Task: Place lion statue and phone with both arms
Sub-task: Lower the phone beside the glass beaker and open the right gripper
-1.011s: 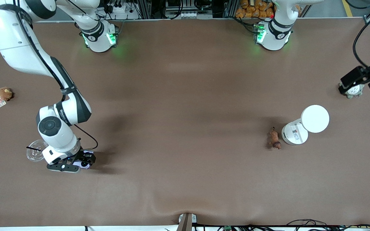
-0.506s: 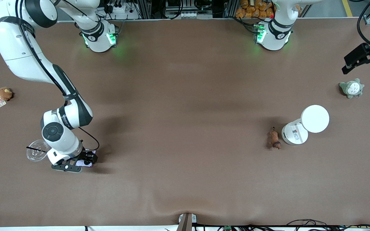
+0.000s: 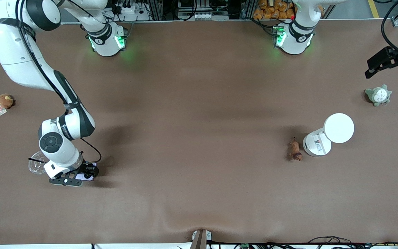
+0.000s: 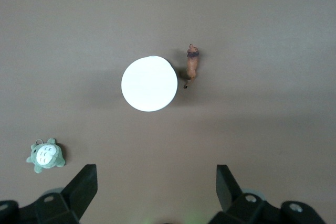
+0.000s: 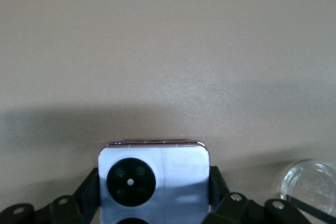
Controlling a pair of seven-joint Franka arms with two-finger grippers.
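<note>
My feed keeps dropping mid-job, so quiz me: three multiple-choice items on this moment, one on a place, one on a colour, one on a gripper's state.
1. Where does the lion statue lie?
A. In the clear dish
B. Beside the white round-topped container
C. Against the grey-green plush

2. What colour is the phone?
A. Pale lilac
B. Orange
C. Dark green

3. How do the right gripper's jaws stand?
A. Wide open over bare table
B. Shut on the phone
C. Shut on the lion statue

Answers:
1. B, the statue lies on the table next to the white container.
2. A, the right wrist view shows a lilac face with black camera circles.
3. B, that view shows the jaws pressed to both sides of the phone.
</note>
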